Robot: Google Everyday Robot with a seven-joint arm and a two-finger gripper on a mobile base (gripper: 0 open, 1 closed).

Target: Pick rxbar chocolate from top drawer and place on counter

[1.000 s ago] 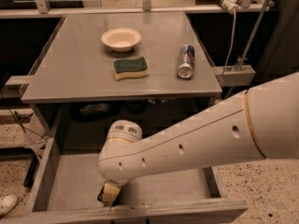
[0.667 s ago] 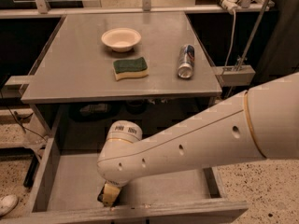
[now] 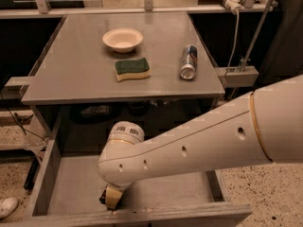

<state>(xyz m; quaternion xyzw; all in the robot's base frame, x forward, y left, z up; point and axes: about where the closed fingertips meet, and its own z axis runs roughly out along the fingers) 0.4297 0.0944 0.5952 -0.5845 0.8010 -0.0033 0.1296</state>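
The top drawer (image 3: pixel 71 188) is pulled open below the counter (image 3: pixel 75 74), and its grey bottom shows. My white arm reaches from the right down into the drawer. My gripper (image 3: pixel 111 198) points down at the drawer's front, just behind the front wall, and touches or nearly touches the bottom. A small dark shape (image 3: pixel 102 197) shows at the gripper's left edge; I cannot tell whether it is the rxbar chocolate. The arm's wrist hides whatever lies under it.
On the counter stand a white bowl (image 3: pixel 122 39), a green-and-yellow sponge (image 3: pixel 132 69) and a can lying on its side (image 3: pixel 189 62). The drawer's left wall (image 3: pixel 45 174) and front wall (image 3: pixel 142 215) bound the gripper. Speckled floor lies on both sides.
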